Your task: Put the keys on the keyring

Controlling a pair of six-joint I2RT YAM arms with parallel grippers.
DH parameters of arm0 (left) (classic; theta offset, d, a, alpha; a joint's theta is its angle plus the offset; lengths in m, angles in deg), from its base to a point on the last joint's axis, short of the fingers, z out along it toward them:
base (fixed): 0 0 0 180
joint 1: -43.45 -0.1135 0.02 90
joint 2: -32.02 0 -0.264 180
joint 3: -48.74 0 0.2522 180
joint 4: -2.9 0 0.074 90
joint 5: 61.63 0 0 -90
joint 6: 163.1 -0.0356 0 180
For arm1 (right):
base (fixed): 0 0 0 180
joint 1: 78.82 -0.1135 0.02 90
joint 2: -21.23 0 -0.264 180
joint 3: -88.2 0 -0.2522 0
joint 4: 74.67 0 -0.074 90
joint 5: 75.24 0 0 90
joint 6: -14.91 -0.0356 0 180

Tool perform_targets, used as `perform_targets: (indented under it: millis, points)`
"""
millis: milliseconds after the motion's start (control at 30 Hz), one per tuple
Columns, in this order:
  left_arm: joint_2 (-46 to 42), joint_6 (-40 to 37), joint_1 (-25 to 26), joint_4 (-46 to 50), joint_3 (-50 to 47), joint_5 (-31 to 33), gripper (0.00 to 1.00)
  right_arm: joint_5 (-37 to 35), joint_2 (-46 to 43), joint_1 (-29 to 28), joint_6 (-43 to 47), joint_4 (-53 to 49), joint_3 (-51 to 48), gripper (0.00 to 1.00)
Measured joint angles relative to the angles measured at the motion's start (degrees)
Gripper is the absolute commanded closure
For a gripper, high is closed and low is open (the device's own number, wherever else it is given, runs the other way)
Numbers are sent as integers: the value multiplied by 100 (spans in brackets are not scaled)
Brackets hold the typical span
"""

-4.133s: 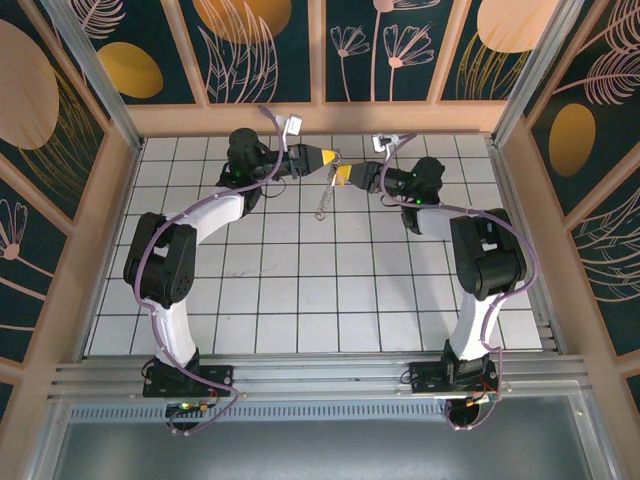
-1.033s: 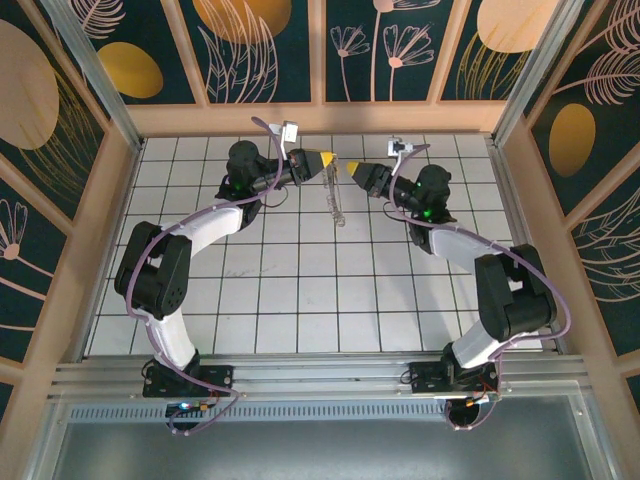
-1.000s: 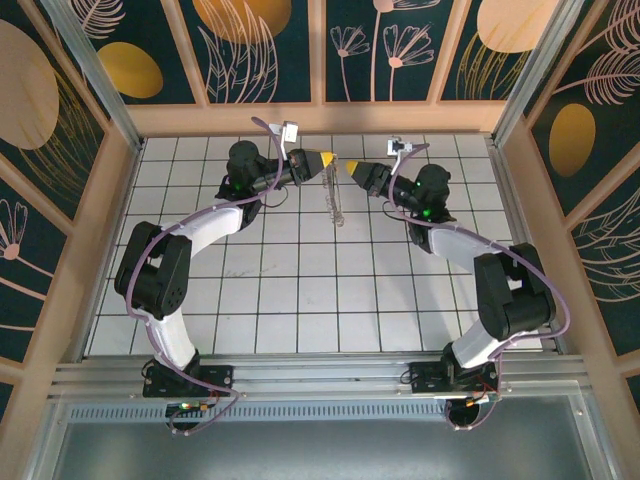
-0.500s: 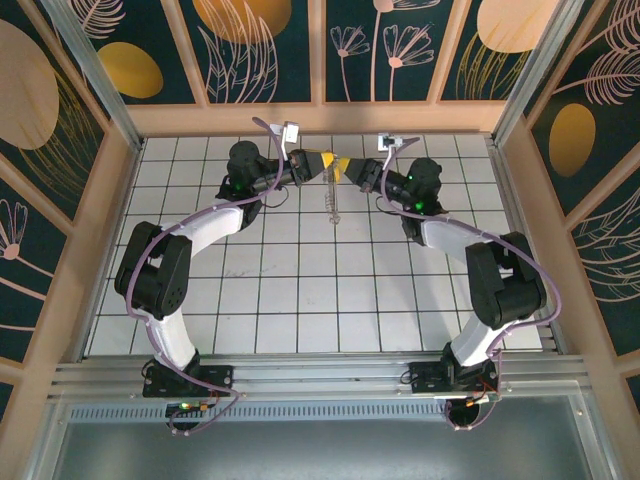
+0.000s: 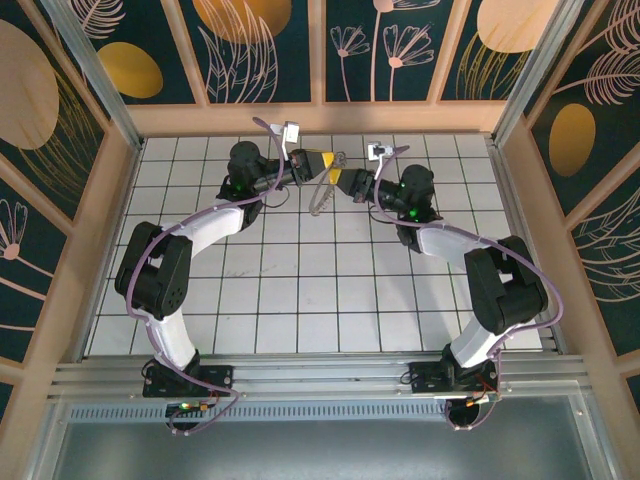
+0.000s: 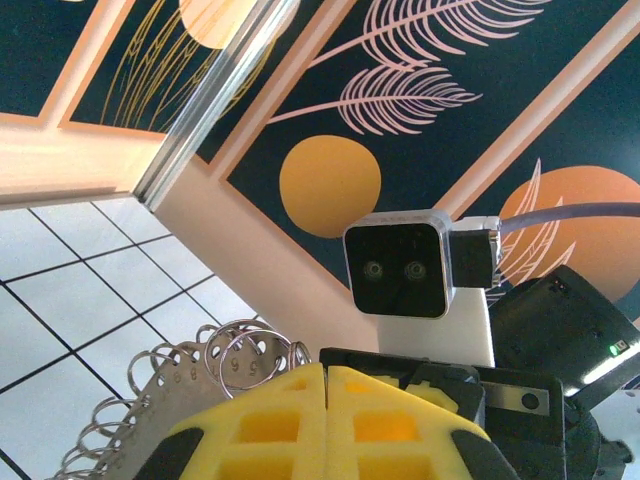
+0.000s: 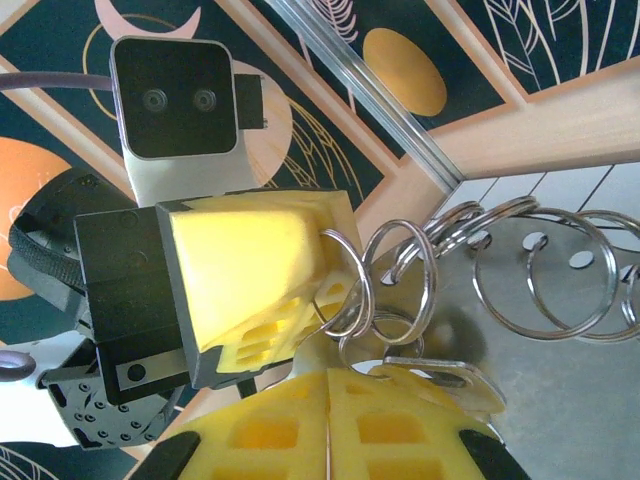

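Observation:
The keyring is a flat silvery strip (image 6: 165,395) with numbered holes carrying several split rings (image 7: 540,270). It hangs over the tiles (image 5: 319,198) at the back middle. My left gripper (image 5: 322,160) is shut on the strip's upper end, its yellow fingertips (image 6: 326,368) pressed together. My right gripper (image 5: 341,181) is right beside it, just starting to open, with a flat silvery key (image 7: 445,378) at its pads (image 7: 328,372). The key's end touches a small ring (image 7: 400,330) by the left gripper's yellow fingers (image 7: 250,270).
A wooden rail (image 5: 320,118) and patterned panels close off the back just behind both grippers. Wooden side walls (image 5: 95,240) border the white tiled floor (image 5: 300,290), which lies open toward the arm bases.
My right gripper has moved only slightly, still close beside the left gripper. The hanging strip has swung slightly. The left arm has stayed put.

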Motion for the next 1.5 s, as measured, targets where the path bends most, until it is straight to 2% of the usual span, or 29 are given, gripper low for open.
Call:
perform_targets:
  millis: [67,200,267,500,633,1067,1500]
  points:
    - [0,2,0,0,0,0,100,-7,-2,20,-35,118,-90,87]
    - [0,2,0,0,0,-7,100,-13,-94,153,-181,334,-369,73]
    - [0,17,0,-2,0,-24,100,-20,-247,254,-219,404,-538,70]
    - [0,37,0,-22,0,-66,100,-66,-911,487,-256,614,-802,70]
    - [0,42,0,-52,0,-114,100,-57,-946,557,-275,719,-772,66]
    - [0,85,2,-105,0,-155,100,162,90,535,-1182,1858,-291,66]
    - [0,87,33,-210,0,-151,100,186,409,245,-1414,2168,-26,67]
